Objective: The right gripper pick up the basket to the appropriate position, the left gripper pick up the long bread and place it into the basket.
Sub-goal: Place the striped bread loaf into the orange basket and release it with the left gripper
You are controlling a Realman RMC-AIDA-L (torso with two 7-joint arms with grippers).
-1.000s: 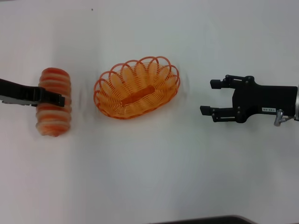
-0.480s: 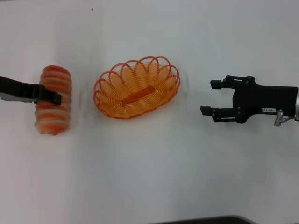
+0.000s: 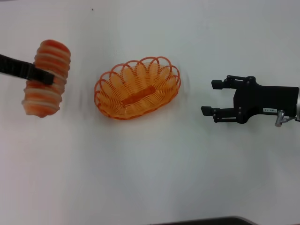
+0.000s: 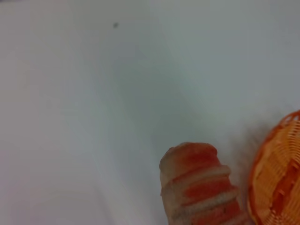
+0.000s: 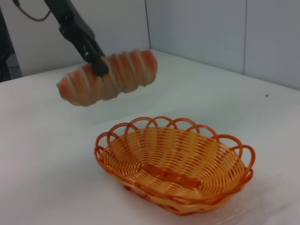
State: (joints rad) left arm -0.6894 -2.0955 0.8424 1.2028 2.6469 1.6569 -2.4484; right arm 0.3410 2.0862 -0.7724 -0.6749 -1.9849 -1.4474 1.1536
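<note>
The left gripper (image 3: 44, 76) clamped the long bread (image 3: 46, 78) above the table (image 3: 150, 164), beside the basket (image 3: 137, 87); the right gripper (image 3: 212, 98) stood open.

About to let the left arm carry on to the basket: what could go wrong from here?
The left gripper holds the long bread in the air, tilted, with one end drooping; it might slip or swing. The basket lies askew and barely longer than the loaf, so an end could catch the rim. The right gripper waits open, away from the basket.

Striped long bread (image 3: 45, 77) lifted, tilted, beside empty orange basket (image 3: 137, 87) on table.
</note>
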